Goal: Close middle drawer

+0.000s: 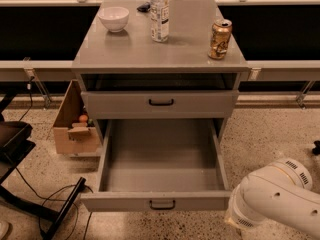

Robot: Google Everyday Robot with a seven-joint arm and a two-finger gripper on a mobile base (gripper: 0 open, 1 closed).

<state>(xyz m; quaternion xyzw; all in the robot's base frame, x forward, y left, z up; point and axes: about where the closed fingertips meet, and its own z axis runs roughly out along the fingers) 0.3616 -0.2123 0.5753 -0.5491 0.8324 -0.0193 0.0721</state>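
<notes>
The middle drawer is pulled far out of the grey cabinet. Its deep grey tray is empty, and its low front carries a small black loop handle. Above it, the taller-fronted drawer with a similarly wide black handle sits nearly flush. The lowest drawer is hidden under the open tray. My white arm link shows, at the bottom right, just right of the drawer's front corner. My gripper is only partly in view.
On the cabinet top stand a white bowl, a clear bottle and a gold can. A cardboard box sits on the floor to the left. Black legs and cables lie at the lower left.
</notes>
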